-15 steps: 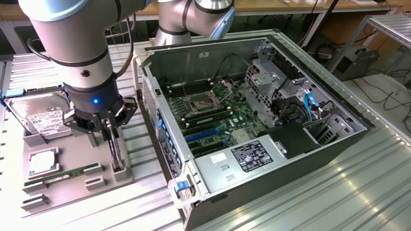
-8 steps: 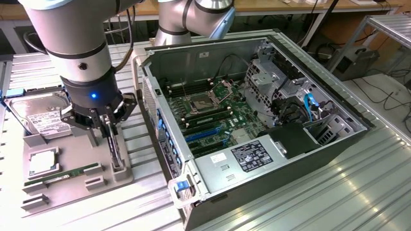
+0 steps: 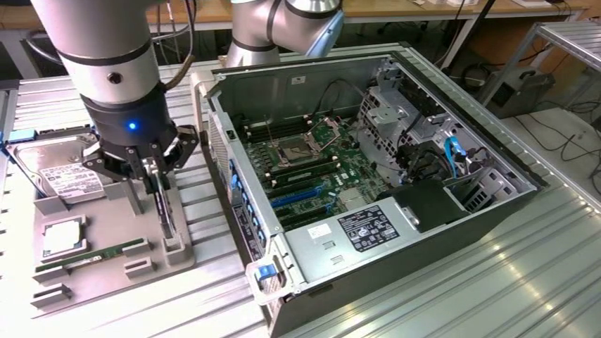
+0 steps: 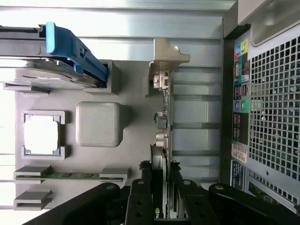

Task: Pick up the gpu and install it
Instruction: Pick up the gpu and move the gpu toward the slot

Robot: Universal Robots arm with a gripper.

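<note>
An open computer case (image 3: 376, 176) sits on the metal tabletop (image 3: 526, 282). At the exterior view's left, a grey tray (image 3: 108, 280) holds a hard drive (image 3: 61, 176), chip (image 3: 62, 239) and memory stick (image 3: 94, 255).

In the exterior view, the arm (image 3: 112, 63) leaves the frame at the top, so we do not see its upper part. The gripper (image 3: 155, 186) covers the upper edge of the gpu (image 3: 166, 218) and 1 corner of the hard drive (image 3: 58, 179). The computer case (image 3: 395, 282) is cut by the lower edge of the frame. The print on the black label (image 3: 373, 227) inside it is too small for us to read. In the wrist view, the gripper (image 4: 161, 168) hides 1 end of the gpu (image 4: 163, 126), and it holds the card. The frame's edge cuts the case (image 4: 272, 117) and the part with the blue handle (image 4: 70, 47).
</note>
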